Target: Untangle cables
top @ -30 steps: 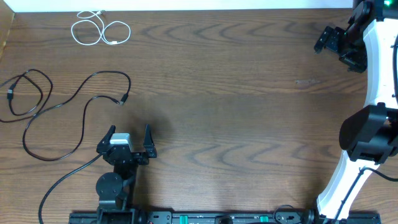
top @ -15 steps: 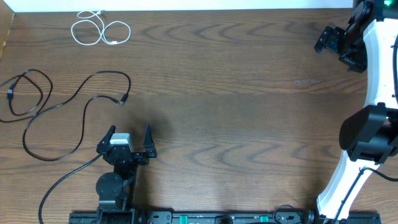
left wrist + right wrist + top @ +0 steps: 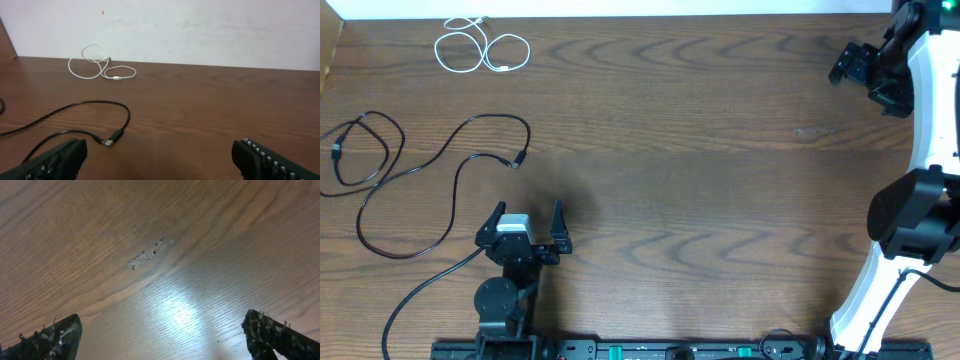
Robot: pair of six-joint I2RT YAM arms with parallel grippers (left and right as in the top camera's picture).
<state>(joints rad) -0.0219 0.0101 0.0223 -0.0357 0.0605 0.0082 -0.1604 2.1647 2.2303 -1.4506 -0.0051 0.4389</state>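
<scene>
Brown wood-grain table (image 3: pixel 680 190) across the whole overhead view. Toward its far right side, 1 pale scuffed patch (image 3: pixel 813 131), speckled and chipped in the right wrist view, just beside a bright glare (image 3: pixel 175 312) on the wood. Behind the far edge, white wall (image 3: pixel 210 30) with 1 small red dot (image 3: pixel 103 12).

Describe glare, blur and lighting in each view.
Right wrist: a bright glare patch on the table, and the right gripper is blurred at the bottom corners. Left wrist: even light, the white cable is clear and the left gripper is soft. Overhead: flat, even light.
</scene>
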